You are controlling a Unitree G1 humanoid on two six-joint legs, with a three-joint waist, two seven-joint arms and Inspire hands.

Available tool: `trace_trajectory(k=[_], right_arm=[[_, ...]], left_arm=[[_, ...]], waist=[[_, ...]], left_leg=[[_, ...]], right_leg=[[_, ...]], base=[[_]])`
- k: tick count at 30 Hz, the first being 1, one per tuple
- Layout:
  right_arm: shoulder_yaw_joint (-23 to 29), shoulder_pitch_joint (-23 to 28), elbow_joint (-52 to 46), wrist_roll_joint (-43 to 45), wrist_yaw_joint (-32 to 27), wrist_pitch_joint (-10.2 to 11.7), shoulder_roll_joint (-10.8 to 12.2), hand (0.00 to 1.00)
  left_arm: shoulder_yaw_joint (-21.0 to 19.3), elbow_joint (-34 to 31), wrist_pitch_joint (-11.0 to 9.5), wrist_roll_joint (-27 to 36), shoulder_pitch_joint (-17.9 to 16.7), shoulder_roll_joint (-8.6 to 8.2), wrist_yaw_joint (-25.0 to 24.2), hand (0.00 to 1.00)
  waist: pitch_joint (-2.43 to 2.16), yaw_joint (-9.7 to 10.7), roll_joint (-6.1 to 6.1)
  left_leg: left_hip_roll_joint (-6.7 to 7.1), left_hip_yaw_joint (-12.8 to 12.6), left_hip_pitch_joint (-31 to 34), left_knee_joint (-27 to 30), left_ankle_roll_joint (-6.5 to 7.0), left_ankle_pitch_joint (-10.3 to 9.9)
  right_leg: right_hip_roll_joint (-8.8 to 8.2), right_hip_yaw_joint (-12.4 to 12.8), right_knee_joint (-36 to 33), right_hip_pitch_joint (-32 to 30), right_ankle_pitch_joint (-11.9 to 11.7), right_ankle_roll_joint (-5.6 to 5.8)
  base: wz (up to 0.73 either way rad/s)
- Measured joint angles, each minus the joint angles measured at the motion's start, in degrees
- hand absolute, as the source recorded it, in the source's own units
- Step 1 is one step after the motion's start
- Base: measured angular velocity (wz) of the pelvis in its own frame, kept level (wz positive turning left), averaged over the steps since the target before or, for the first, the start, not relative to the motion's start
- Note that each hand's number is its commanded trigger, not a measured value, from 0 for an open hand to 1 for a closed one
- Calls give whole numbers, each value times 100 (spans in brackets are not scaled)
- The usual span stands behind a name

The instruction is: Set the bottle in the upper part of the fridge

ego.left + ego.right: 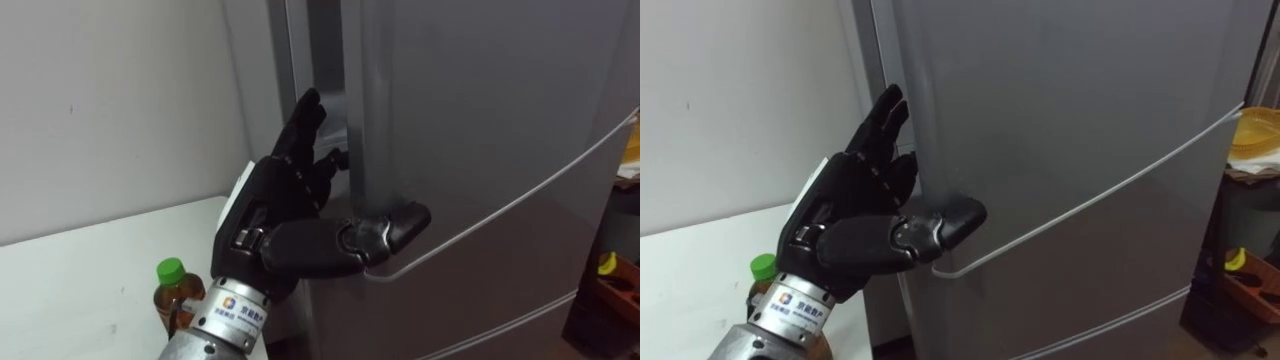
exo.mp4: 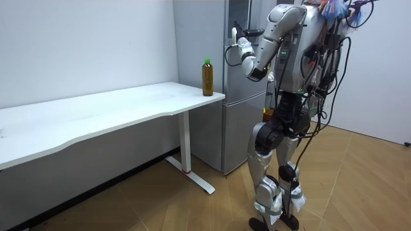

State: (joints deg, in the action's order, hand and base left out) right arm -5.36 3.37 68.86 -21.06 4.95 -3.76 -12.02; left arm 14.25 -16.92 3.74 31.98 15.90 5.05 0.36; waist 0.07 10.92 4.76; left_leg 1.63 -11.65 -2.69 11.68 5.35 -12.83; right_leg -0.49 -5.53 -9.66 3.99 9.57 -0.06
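A bottle [image 1: 178, 295] of amber liquid with a green cap stands upright on the corner of the white table [image 1: 90, 270], right beside the grey fridge [image 1: 480, 120]. My left hand [image 1: 290, 215] is raised at the left edge of the upper fridge door. Its fingers are straight, with their tips at the door's edge, and the thumb lies across the door's front just above the seam to the lower door. The hand holds nothing. The upper door is slightly open. In the room view I stand facing the fridge [image 2: 241, 122] with the left hand [image 2: 243, 50] up, and the bottle [image 2: 207, 77] to its left.
The white wall runs behind the table. To the right of the fridge stands a shelf with yellow things [image 1: 1252, 140] on it. The table [image 2: 115, 109] stretches far to the room view's left, and wooden floor lies behind me.
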Motion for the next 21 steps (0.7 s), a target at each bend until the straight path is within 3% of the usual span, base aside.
trace_trajectory(k=[9,21], right_arm=[[-7,14,-7,-226,-7,47,14,0],[4,56,-25,-314,-28,84,9,0]], left_arm=[[29,80,-15,1,-1,-44,5,0],[248,91,-59,0,-1,-42,4,0]], waist=[[42,132,-59],[41,156,-58]], left_leg=[[0,-159,-8,-44,51,25],[0,-201,4,-35,98,51]], right_leg=[[-35,29,5,-3,-58,59],[-49,38,4,-12,-128,88]], base=[[-2],[0]])
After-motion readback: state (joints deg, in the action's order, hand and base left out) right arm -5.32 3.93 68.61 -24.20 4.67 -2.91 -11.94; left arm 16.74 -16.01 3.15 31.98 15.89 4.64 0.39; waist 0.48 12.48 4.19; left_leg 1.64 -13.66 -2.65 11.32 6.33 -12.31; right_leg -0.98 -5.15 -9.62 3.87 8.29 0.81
